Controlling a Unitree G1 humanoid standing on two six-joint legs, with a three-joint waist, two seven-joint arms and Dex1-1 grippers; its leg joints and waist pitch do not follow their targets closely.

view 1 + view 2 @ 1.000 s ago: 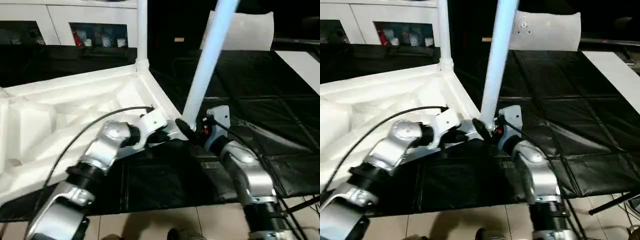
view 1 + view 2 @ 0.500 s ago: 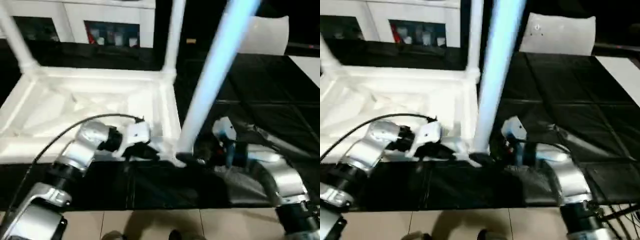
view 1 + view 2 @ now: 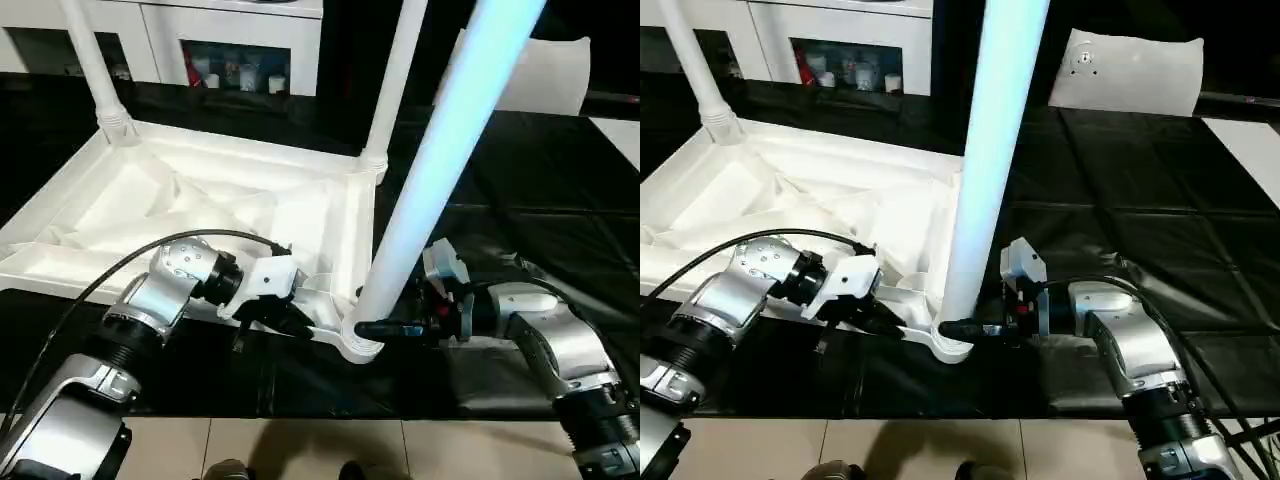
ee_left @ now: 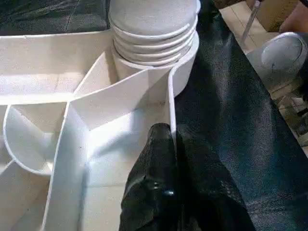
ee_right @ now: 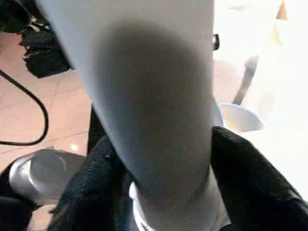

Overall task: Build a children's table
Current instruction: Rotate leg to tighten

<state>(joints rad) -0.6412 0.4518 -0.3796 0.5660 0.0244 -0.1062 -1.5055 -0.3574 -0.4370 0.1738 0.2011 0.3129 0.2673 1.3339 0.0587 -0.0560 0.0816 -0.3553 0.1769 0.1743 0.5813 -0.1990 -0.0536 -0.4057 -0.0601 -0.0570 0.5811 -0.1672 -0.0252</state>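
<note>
Your white plastic square tabletop (image 3: 200, 215) lies upside down on the black padded mat (image 3: 520, 180), its ribbed underside facing up. Two slim white tubular legs stand upright in its far corner sockets, one far left (image 3: 90, 60), one far right (image 3: 395, 80). A third long white tapered leg (image 3: 440, 170) rises, slightly tilted, from the near right corner socket (image 3: 360, 345). Your left claw (image 3: 290, 318) is clenched on the thin rim of the tabletop just beside that socket, one black finger (image 4: 154, 178) on each side of the rim. Your right claw (image 3: 385, 328) straddles the base of the third leg, its black fingers (image 5: 245, 173) on either side; they appear to press the leg, though the close view leaves that uncertain.
</note>
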